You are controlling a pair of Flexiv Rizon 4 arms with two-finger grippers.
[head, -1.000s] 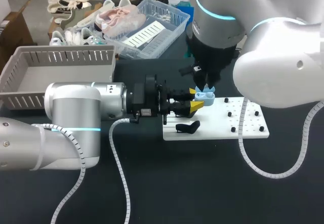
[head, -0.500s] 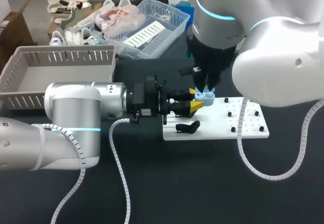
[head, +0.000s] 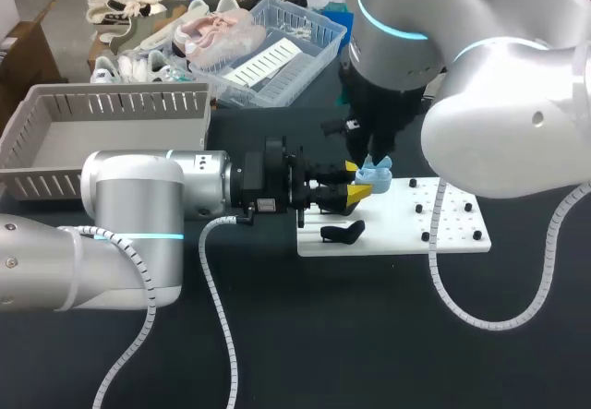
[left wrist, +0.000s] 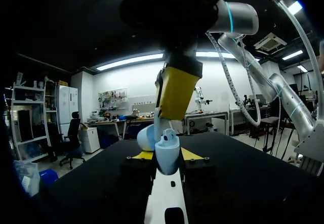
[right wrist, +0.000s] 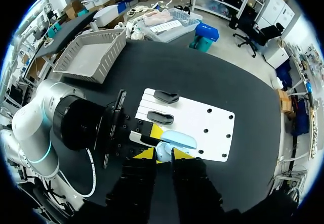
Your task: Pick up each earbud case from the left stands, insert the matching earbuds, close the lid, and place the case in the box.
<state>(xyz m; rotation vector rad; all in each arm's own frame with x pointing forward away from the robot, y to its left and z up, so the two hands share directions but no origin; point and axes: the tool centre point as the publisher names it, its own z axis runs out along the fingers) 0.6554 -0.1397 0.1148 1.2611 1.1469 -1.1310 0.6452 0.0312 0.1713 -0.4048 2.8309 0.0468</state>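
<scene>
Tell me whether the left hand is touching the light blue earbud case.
Touching. In the left wrist view the earbud case sits clamped between the two fingers of the left hand, both pressed against its sides with no gap showing.

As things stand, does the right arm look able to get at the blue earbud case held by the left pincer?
Yes. The right pincer already has its fingertips on the top of the earbud case. The left pincer grips only its sides, leaving the top free for the right one.
</scene>
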